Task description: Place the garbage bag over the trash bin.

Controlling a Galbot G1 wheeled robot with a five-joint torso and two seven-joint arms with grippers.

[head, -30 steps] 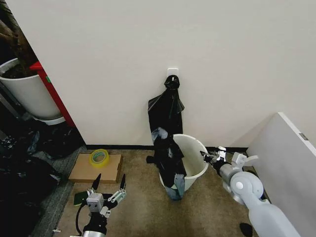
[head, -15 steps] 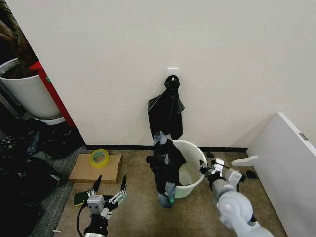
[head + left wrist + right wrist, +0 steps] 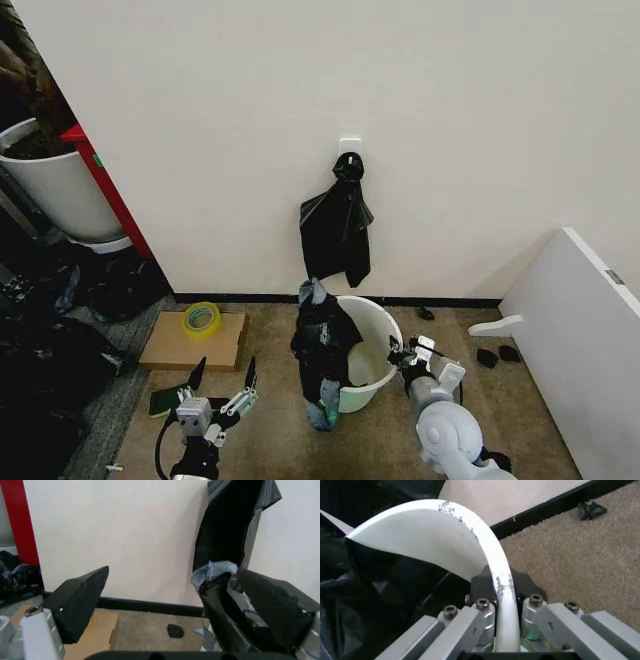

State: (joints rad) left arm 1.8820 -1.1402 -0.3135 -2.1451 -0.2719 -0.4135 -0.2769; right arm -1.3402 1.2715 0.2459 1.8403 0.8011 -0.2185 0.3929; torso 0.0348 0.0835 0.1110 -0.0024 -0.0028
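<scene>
Right end effector (image 3: 500,603) clamped on trash bin (image 3: 375,345) rim; no legible writing

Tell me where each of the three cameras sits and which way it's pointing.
Head view: high, looking down at the trash bin by the wall; both arms show.
Left wrist view: low, facing the wall; open left gripper frames the garbage bag.
Right wrist view: behind the right gripper, shut on the bin's rim.
All views share the bag.

Open carpet (image 3: 270,420) left of the trash bin (image 3: 375,345); garbage bag (image 3: 322,350) seemingly across its mouth.
</scene>
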